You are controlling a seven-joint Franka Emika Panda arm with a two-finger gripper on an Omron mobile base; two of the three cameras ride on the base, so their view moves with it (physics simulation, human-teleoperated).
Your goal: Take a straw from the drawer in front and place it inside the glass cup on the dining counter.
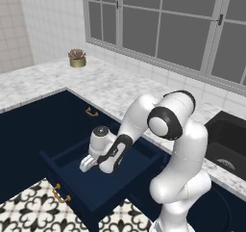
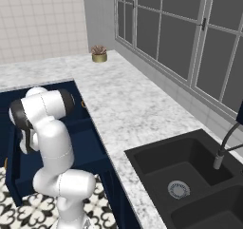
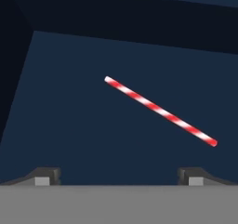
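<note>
The straw [image 3: 160, 111], thin with red and white stripes, lies slanted on the dark blue floor of the drawer [image 3: 69, 125]. The navy drawer [image 1: 81, 204] stands pulled out below the marble worktop, its brass handle on the flat front. My gripper [image 1: 89, 164] reaches down into it, a little above the floor. Its fingertips [image 3: 46, 175] stand wide apart, open, with nothing between them; the straw lies ahead of them, untouched. In the hand view my gripper [image 3: 120, 176] points at the drawer floor. The glass cup and the dining counter are out of view.
A marble worktop [image 1: 110, 89] runs around the corner, with a small potted plant [image 1: 77, 58] at the back. A black sink [image 2: 190, 176] with a faucet [image 2: 225, 147] lies to the right. Navy cabinet fronts [image 1: 29, 135] flank the drawer. Patterned floor tiles [image 1: 29, 212] lie below.
</note>
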